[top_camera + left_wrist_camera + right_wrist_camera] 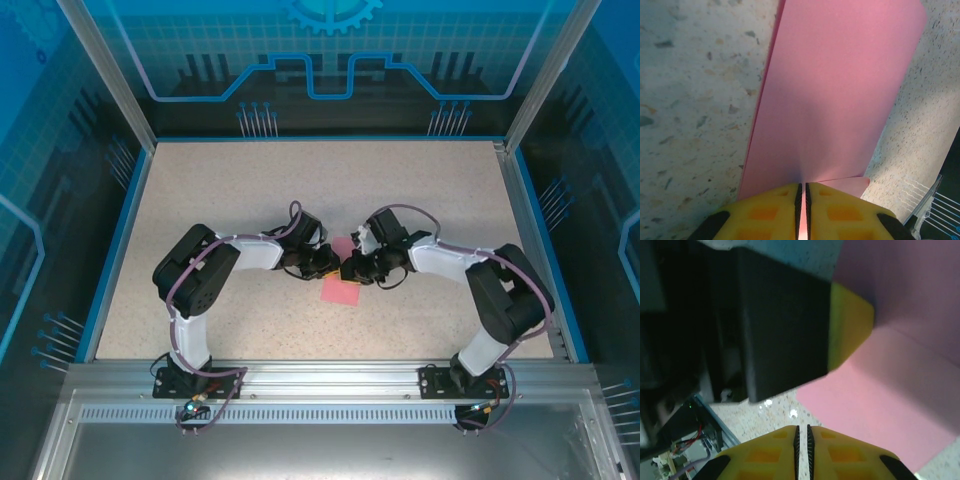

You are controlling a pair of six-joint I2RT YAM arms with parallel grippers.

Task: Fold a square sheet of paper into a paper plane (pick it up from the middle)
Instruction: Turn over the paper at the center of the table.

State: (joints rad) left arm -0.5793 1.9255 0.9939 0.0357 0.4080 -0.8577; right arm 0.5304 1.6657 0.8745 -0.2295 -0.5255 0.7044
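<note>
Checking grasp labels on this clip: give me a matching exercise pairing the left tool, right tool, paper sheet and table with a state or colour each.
Things:
1. left tool
2. right tool
3. square sheet of paper
4. table

States or colours:
A. speckled beige
B. shut, with the sheet off to its side
C. pink, partly raised off the surface
D. shut on the sheet

Pairs: 1-D, 2-B, 3-C, 4-A.
</note>
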